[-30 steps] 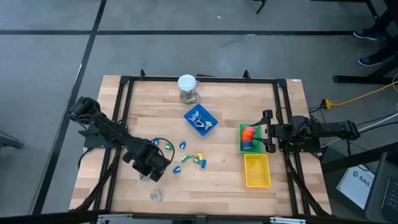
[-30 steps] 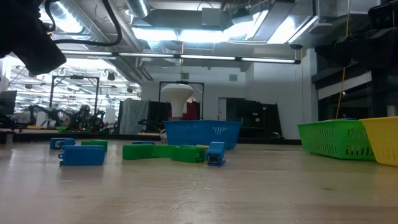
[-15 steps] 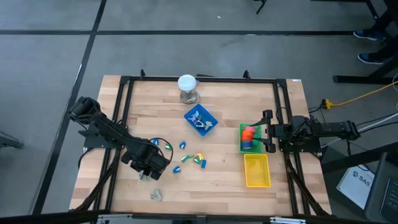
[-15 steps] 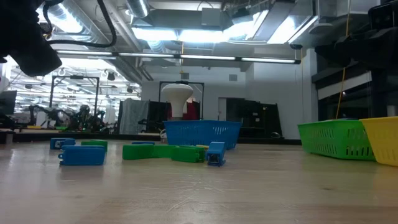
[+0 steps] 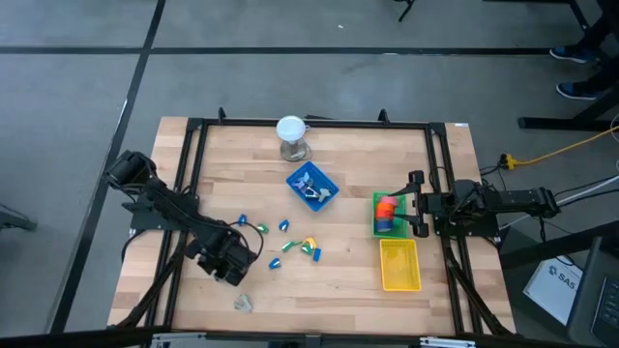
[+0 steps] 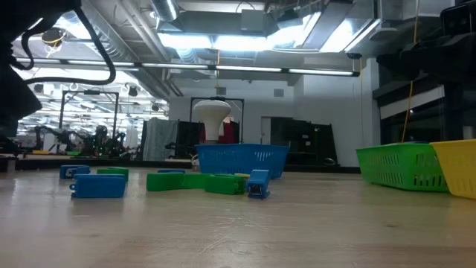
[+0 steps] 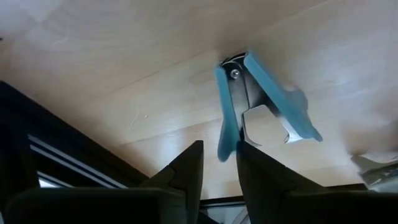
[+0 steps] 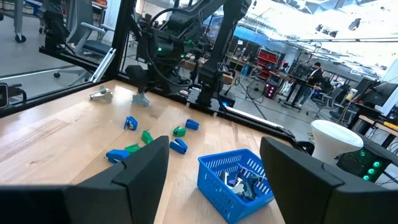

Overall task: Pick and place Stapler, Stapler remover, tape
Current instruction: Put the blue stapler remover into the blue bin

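My left gripper (image 5: 227, 263) hovers over the table's near left part, part open and closing over a staple remover (image 7: 261, 106) with blue handles and grey metal claws. A second grey remover (image 5: 242, 303) lies flat on the wood nearer the near edge. Small green, blue and yellow staplers (image 5: 295, 247) lie scattered mid-table. The orange and red tape pieces (image 5: 387, 206) sit in the green basket (image 5: 375, 230). My right gripper (image 5: 417, 204) waits open over that basket's right side. My left gripper is by the free end of one blue handle (image 7: 225, 140), which is not yet pinched between the two fingers (image 7: 186, 169). The fingers point down at the table. The remover lies below them on the wood, claws spread.
A blue basket (image 5: 311, 187) with more removers stands mid-table, a yellow basket (image 5: 399, 265) near the green one. A white mushroom-shaped object (image 5: 291, 132) stands by the far edge. A black frame rail (image 5: 184, 193) borders the table.
My left gripper has moved a little toward the table's left and near edges, not yet shut on the remover. In the low view its arm has slid out toward the picture's left. The right arm has kept still.
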Controlling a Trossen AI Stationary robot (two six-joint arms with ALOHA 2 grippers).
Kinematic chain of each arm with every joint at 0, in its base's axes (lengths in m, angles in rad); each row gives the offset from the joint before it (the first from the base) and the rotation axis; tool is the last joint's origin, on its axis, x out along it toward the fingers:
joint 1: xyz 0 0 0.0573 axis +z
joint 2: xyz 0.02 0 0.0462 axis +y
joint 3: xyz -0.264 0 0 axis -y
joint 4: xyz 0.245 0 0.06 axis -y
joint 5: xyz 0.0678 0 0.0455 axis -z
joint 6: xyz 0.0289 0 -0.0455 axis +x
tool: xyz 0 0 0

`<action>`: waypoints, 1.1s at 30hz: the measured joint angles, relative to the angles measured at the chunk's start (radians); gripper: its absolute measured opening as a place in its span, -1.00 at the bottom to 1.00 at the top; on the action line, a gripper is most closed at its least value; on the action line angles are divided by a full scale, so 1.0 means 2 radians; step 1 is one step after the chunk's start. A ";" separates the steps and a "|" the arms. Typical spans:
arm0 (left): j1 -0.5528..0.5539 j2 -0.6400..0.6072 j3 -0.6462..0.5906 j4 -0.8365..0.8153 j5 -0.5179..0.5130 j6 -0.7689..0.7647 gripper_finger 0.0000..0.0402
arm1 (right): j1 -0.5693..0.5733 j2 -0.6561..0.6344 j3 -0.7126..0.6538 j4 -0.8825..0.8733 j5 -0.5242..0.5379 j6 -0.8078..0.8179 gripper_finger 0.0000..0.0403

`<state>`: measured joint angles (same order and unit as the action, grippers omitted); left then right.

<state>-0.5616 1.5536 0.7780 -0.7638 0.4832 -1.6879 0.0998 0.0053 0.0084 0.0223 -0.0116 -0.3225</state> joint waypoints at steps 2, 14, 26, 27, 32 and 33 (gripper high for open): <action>0.000 0.000 0.000 0.001 -0.001 0.007 -0.56 | 0.000 0.000 0.000 0.000 0.000 0.000 0.29; 0.008 0.001 -0.001 0.048 0.005 0.026 -0.96 | 0.000 0.000 0.000 0.000 0.000 0.000 0.29; 0.046 0.001 -0.001 0.148 -0.057 0.107 -0.98 | 0.000 0.000 0.000 0.000 0.000 0.000 0.29; 0.051 0.000 0.000 0.153 -0.064 0.117 -0.98 | 0.000 0.000 0.000 0.000 0.000 0.000 0.29; 0.076 -0.001 0.000 0.164 -0.105 0.184 -0.98 | 0.000 0.000 0.000 0.000 0.000 0.000 0.29; 0.081 -0.001 0.000 0.168 -0.114 0.201 -0.98 | 0.000 0.000 0.000 0.000 0.000 0.000 0.29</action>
<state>-0.3988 1.5524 0.7788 -0.4281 0.2542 -1.2859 0.0998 0.0055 0.0083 0.0223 -0.0116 -0.3225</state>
